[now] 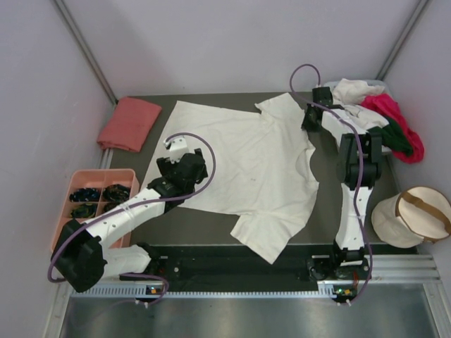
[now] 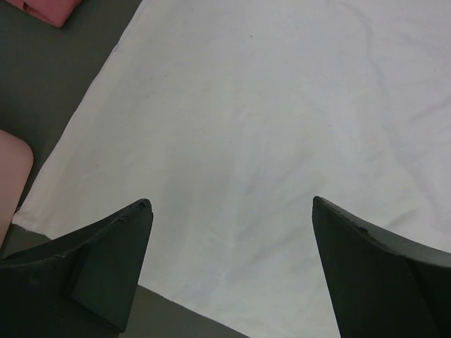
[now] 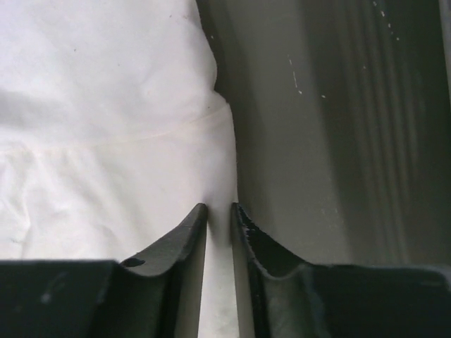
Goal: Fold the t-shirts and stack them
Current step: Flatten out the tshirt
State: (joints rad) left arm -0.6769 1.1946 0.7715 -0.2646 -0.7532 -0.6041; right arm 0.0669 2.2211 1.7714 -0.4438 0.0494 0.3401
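Table: a dark grey tabletop (image 1: 204, 229) between pale walls, with two arms mounted at its near edge.
Main shirt: a large plain cream-white cotton t-shirt (image 1: 246, 162) lies spread flat across the middle of the table, with one sleeve toward the far right.
Shirt pile: a loose heap in the far right corner holds a white t-shirt (image 1: 352, 90), a magenta t-shirt (image 1: 387, 109) and a dark green t-shirt (image 1: 399, 139).
Pouch: a round beige pouch with a tan strap (image 1: 412, 215) sits at the right edge, near the right arm.
Folded shirt: a salmon-pink t-shirt (image 1: 129, 123) lies folded in the far left corner.
Tray: a pink plastic compartment tray (image 1: 102, 172) at the left edge holds small dark items.
Left gripper (image 2: 231, 204): it hangs over the cream-white shirt's left part, jaws spread wide, holding nothing.
Right gripper (image 3: 219, 208): at the shirt's far right sleeve, its jaws are nearly together and pinch a strip of the cream-white cloth.
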